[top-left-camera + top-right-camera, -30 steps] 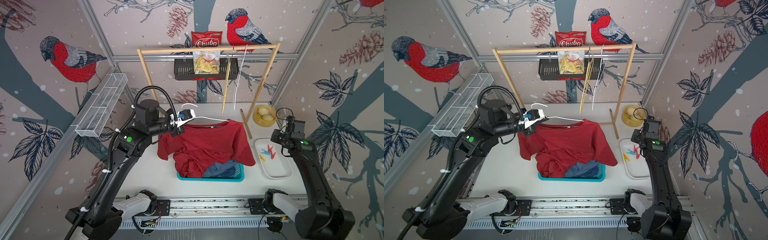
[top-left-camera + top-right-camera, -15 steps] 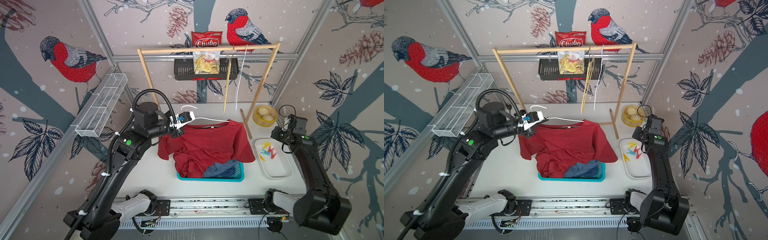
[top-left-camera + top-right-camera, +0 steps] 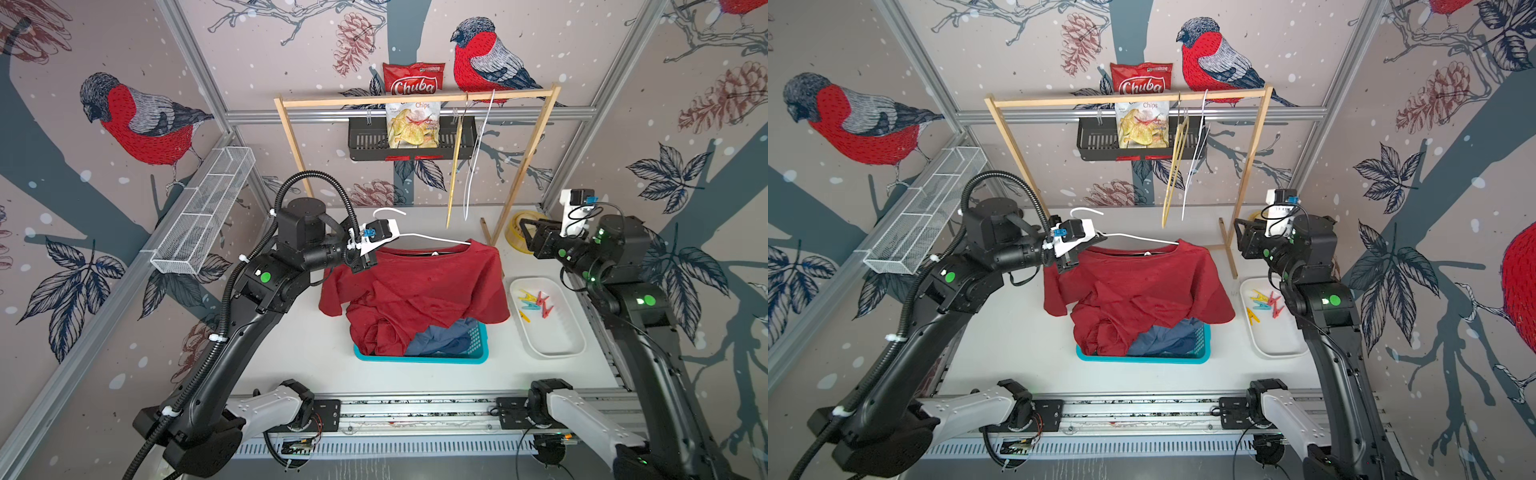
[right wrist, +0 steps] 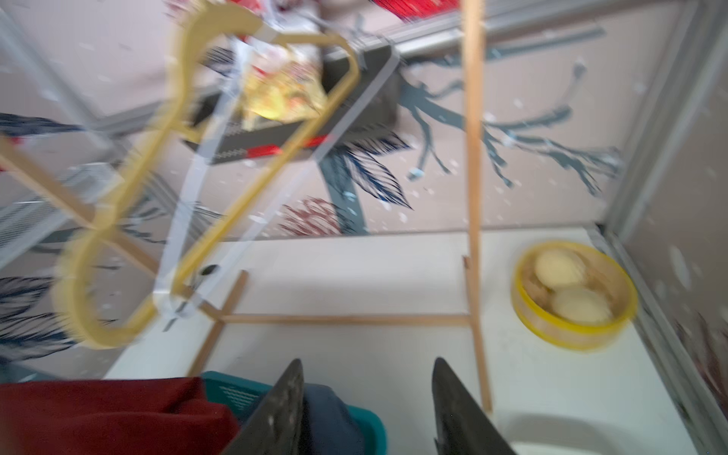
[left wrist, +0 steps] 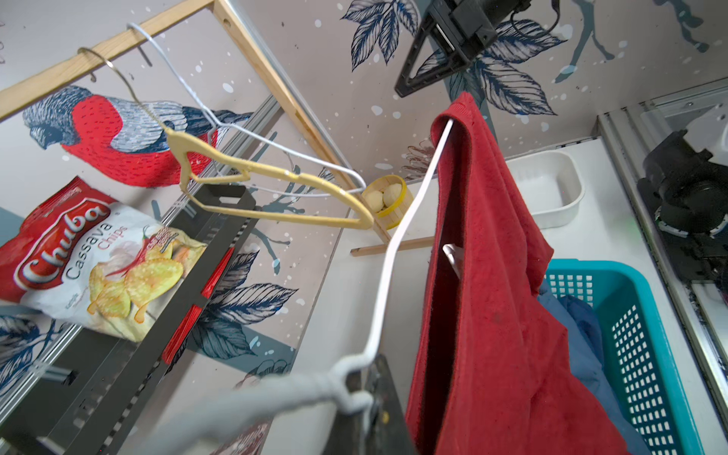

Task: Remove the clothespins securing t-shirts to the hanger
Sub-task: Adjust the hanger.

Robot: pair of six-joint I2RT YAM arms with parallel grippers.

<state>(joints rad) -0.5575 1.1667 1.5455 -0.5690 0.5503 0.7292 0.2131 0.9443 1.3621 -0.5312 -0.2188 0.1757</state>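
A dark red t-shirt (image 3: 415, 291) (image 3: 1133, 286) (image 5: 492, 315) hangs on a white wire hanger (image 3: 432, 239) (image 3: 1142, 240) (image 5: 394, 252). Its hem sags into the basket beside a blue t-shirt (image 3: 444, 338) (image 3: 1163, 336) lying inside. My left gripper (image 3: 368, 259) (image 3: 1069, 262) (image 5: 366, 405) is shut on the hanger just below its hook. Several yellow, red and light blue clothespins (image 3: 536, 303) (image 3: 1264, 301) lie in the white tray (image 3: 557, 345) (image 3: 1279, 340). My right gripper (image 3: 525, 237) (image 3: 1239, 237) (image 4: 366, 360) hovers open and empty above the tray's far end, near the rack's right post.
A teal basket (image 3: 419, 357) stands at the table's middle. The wooden rack (image 3: 415, 97) at the back carries an empty yellow hanger (image 3: 455, 166) and an empty white one (image 3: 478, 158). A yellow steamer with buns (image 4: 575, 338) sits at the back right. A black shelf holds a chips bag (image 3: 413, 124).
My right gripper opened over the tray, leaving yellow clothespins there, then rose and drew back toward the rack's post. The left arm shifted only slightly with the hanger.
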